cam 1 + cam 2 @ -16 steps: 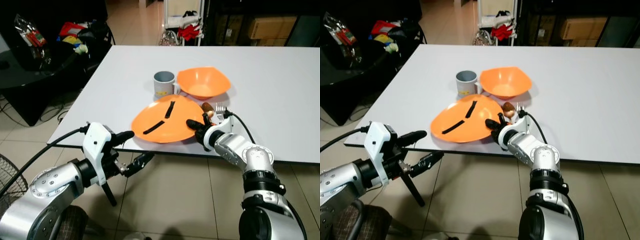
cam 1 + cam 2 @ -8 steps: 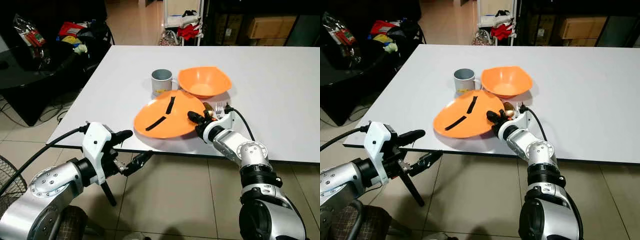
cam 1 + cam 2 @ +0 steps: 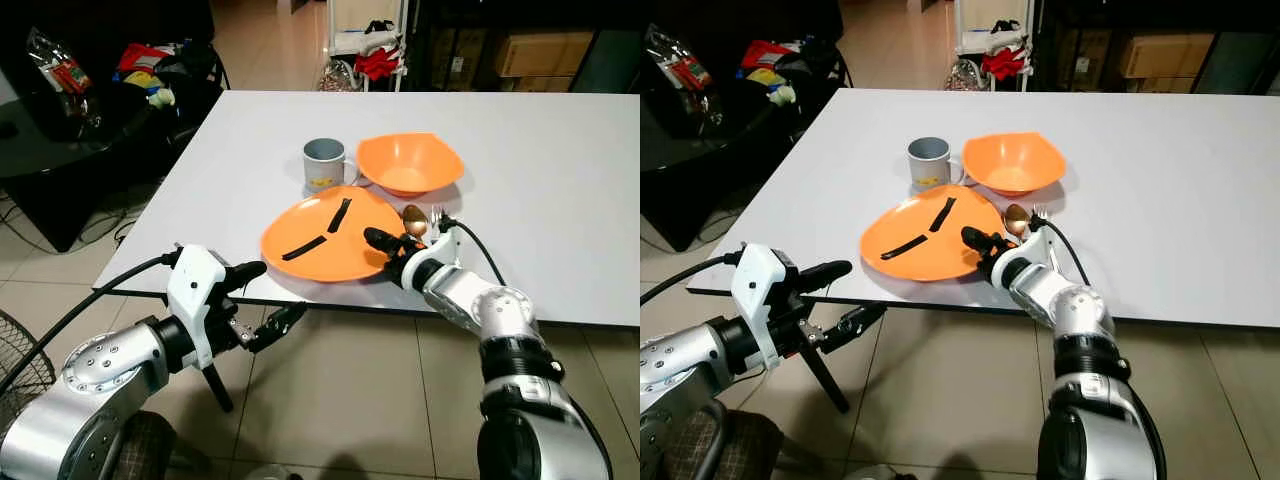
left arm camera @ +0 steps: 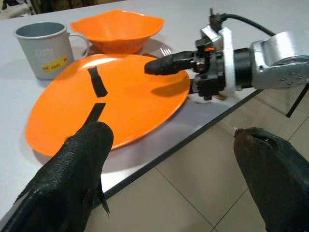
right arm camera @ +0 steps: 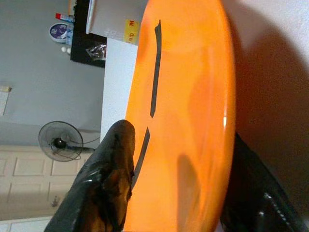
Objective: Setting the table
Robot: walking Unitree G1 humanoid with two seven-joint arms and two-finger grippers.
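- Head views: plate point(image 3: 325, 238) sits near the bench point(image 3: 560, 180) front edge, with the right gripper point(image 3: 385, 250) open around its right rim. Mug point(image 3: 325, 163), bowl point(image 3: 410, 164) behind, spoon point(image 3: 413, 218) to the right.
- Left wrist: left gripper point(image 4: 169, 159) hangs off the bench, jaws wide, holding nothing.
- Right wrist: fingers point(image 5: 113, 169) straddle the rim. Looks like mid-positioning; next, set it flat and draw back.

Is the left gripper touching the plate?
No, the left gripper hangs open beyond the table edge, apart from the plate, which the right gripper straddles at its rim.
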